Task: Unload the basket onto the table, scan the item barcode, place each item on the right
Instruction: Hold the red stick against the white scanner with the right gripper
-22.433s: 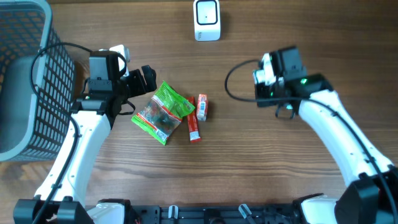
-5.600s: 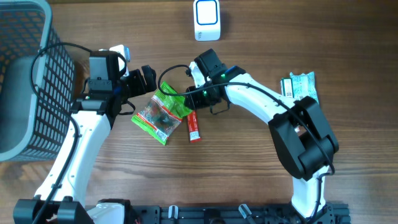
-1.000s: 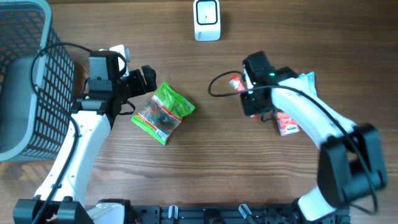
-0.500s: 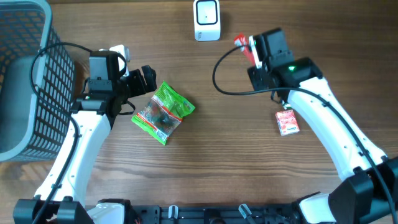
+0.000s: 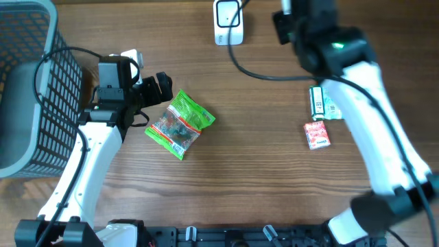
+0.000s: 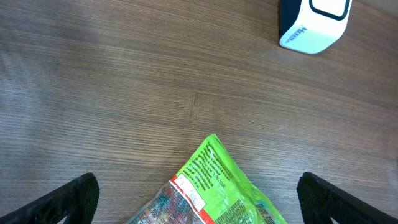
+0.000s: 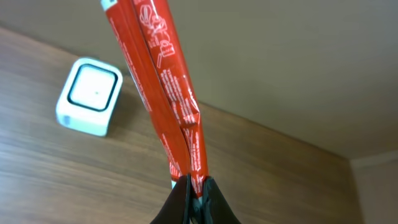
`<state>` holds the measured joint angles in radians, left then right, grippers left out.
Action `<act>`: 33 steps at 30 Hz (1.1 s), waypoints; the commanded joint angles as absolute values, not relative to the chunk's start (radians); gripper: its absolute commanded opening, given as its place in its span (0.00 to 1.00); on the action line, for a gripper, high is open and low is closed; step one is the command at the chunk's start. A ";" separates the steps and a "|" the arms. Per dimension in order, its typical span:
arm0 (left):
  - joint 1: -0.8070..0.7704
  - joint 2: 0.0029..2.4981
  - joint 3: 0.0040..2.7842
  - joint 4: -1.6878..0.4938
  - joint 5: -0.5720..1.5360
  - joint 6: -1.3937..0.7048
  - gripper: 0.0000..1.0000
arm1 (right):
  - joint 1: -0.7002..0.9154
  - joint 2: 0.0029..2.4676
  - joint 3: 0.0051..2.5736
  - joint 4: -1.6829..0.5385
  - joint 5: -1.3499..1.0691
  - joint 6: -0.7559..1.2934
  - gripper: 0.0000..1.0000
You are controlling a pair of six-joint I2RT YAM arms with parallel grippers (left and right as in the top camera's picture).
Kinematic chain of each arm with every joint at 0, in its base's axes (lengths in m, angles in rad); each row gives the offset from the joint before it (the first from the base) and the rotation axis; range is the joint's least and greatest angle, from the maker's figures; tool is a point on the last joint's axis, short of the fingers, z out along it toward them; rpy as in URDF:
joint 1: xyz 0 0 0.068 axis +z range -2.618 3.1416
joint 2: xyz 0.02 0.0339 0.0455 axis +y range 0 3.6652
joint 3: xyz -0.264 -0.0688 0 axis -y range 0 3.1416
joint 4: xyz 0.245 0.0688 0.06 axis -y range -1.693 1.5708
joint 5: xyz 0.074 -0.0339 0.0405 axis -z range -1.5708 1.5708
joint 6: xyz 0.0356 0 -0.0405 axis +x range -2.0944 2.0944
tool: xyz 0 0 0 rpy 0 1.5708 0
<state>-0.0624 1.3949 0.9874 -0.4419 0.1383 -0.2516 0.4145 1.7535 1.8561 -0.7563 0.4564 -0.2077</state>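
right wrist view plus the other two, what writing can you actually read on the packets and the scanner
Nothing reads clearly enough to quote.
Long red stick packet in the right gripper: white lettering, blurred and tilted.
White box-shaped scanner: blue mark on its side, blurred.
Green plastic snack bag: dark small print and a label, too small.
Small red flat packet: white print, too small.
Green and white pack: print too small.

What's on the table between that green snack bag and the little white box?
Nothing: the left wrist view shows only bare wooden table between the green snack bag and the white scanner.
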 commanded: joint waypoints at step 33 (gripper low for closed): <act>-0.056 1.386 0.993 -0.439 0.133 -0.239 1.00 | 0.612 2.547 1.850 0.029 1.246 -1.058 0.04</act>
